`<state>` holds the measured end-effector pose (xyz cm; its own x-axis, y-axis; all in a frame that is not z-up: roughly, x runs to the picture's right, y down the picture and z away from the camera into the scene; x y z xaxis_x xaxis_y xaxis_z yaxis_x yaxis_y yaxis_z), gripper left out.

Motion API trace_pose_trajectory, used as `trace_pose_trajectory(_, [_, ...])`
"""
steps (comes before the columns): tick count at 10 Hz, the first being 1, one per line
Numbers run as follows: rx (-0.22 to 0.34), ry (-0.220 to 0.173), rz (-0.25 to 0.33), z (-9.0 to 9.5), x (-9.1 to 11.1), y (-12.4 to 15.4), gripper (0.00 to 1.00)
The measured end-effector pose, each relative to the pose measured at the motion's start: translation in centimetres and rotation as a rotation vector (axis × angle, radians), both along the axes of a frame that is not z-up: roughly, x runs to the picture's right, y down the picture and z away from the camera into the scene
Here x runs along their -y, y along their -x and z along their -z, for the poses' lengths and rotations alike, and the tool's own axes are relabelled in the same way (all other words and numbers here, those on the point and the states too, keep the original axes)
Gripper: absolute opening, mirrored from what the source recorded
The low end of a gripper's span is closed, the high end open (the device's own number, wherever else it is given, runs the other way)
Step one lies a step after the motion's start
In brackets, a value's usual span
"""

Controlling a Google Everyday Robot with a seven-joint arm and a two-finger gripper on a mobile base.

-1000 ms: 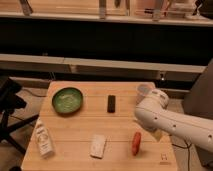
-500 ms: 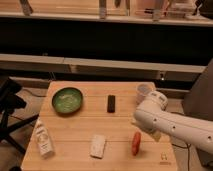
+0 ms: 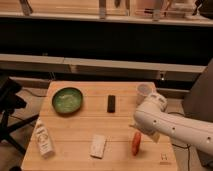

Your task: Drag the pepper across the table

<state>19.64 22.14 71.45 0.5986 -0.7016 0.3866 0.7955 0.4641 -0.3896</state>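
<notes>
The pepper (image 3: 136, 143) is a small red-orange tapered thing lying on the light wooden table (image 3: 75, 130), near its front right. My white arm (image 3: 170, 125) reaches in from the right, and its gripper (image 3: 140, 131) hangs just above and behind the pepper's top end. The arm hides most of the gripper, but it is not touching the pepper.
On the table stand a green bowl (image 3: 67, 99) at back left, a black rectangular block (image 3: 111, 103) in the middle, a white cup (image 3: 144, 91) at back right, a white bottle (image 3: 43, 138) at front left and a white sponge-like pad (image 3: 97, 146) at front centre. A dark chair (image 3: 10, 107) stands left of the table.
The arm has shifted slightly lower over the pepper. The pepper and the other things have not moved.
</notes>
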Motion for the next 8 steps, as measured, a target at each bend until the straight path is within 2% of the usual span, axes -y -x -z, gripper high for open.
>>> trace_pose_trajectory(8, [0.115, 0.026, 0.056, -1.4, -2.0, 1.1, 0.80])
